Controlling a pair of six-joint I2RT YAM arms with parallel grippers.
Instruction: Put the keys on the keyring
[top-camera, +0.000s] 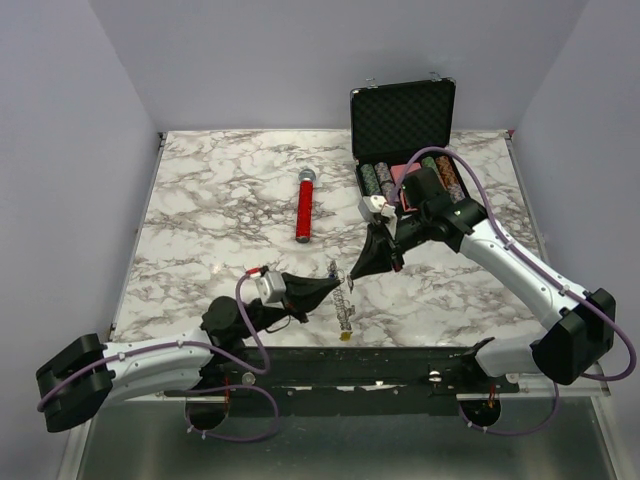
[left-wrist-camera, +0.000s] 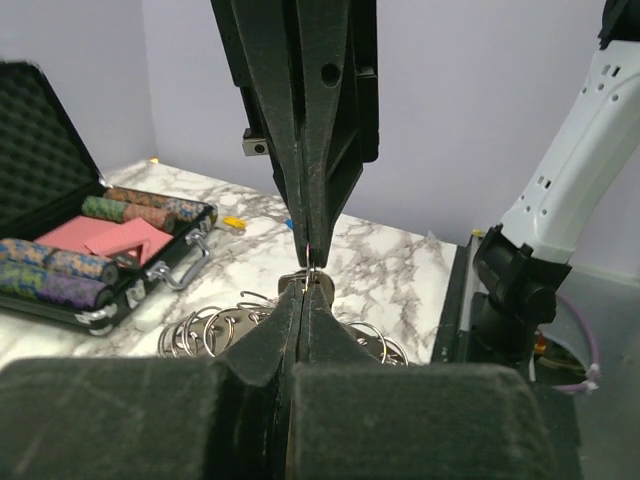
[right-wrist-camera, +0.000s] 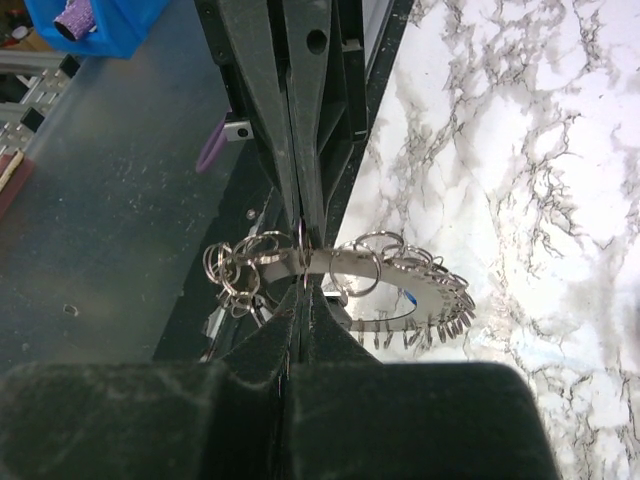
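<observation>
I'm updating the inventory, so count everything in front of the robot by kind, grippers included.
red microphone: 1
poker chip case: 1
keyring: 1
grippers: 2 (left gripper, right gripper)
small yellow and blue items: at least 2
total: at least 7

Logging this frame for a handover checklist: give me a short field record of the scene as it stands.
left tool: shut, pinching thin grey metal keyring
right tool: shut on the same keyring, tip to tip with left tool
keyring place: over white marble table, near edge, between the arms
keys: none clearly distinguishable
red-handled microphone: lying mid-table, untouched
open black case of poker chips: far right
</observation>
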